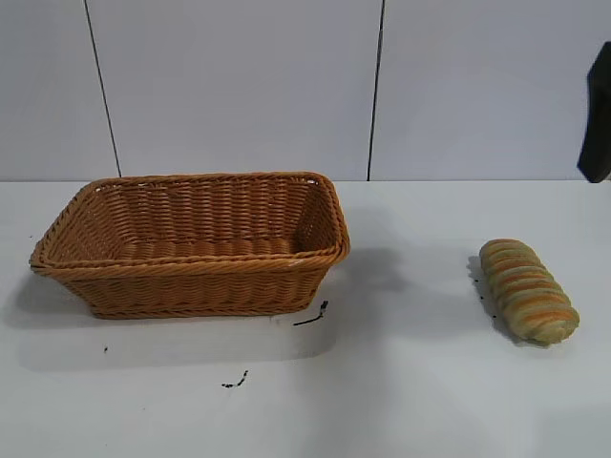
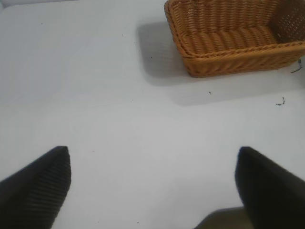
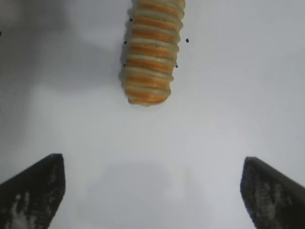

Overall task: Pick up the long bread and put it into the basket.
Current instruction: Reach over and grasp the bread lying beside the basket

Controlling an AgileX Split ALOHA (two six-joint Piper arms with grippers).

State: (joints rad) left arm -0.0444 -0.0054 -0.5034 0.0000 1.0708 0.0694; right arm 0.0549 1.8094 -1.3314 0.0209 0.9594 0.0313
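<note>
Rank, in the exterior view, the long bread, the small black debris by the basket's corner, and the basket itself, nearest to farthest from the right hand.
1. The long bread, on the table's right side, closest to the right hand, whose fingers are open.
2. The black debris, mid-table beside the basket's near right corner.
3. The basket, on the left side, measured to its middle.

The long bread (image 1: 528, 290) lies flat on the white surface (image 1: 401, 382), oblong, with crosswise orange and pale ridges, angled slightly. Well apart to its left sits the basket (image 1: 191, 286), orange-brown wicker, upright, apparently empty, with flared sides.
</note>
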